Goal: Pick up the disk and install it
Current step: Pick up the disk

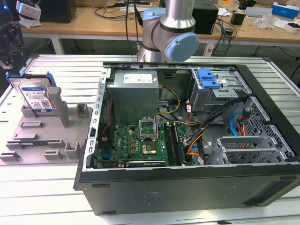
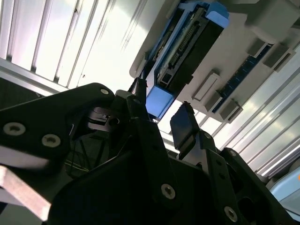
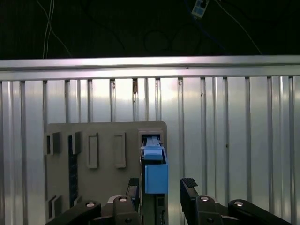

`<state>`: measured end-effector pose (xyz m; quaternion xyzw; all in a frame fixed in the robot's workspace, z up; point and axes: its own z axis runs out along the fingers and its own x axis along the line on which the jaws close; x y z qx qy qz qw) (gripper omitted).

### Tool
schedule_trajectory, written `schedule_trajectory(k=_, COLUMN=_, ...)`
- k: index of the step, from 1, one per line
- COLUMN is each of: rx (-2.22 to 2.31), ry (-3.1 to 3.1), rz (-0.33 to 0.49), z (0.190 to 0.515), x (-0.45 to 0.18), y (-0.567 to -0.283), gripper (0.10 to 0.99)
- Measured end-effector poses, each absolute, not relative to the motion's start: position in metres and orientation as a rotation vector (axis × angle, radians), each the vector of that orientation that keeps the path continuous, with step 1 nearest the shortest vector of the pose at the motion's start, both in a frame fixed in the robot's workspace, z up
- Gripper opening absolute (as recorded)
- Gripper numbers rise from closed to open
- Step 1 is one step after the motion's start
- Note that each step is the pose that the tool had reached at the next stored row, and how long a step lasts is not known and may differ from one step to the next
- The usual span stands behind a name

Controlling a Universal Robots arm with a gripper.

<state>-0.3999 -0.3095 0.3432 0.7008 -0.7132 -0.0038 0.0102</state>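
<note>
The disk stands on edge in a slot of the grey holder plate at the exterior view's left, its white-and-blue label facing out and the blue carrier rail around it. In both wrist views my gripper is open, just above the disk's blue end tab. One finger sits close beside the tab, and the other finger stands clear of it. Nothing is held.
An open computer case lies at the exterior view's right of the holder, with a motherboard, cables and a grey drive cage topped by a blue latch. The ribbed metal table surrounds the holder. A wooden bench is behind.
</note>
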Motion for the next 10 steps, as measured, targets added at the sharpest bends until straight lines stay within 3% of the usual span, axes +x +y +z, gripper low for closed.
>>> schedule_trajectory(k=10, rx=2.183, ry=-2.221, rz=-0.001, z=0.3372, x=-0.4001, y=-0.3113, gripper=0.482)
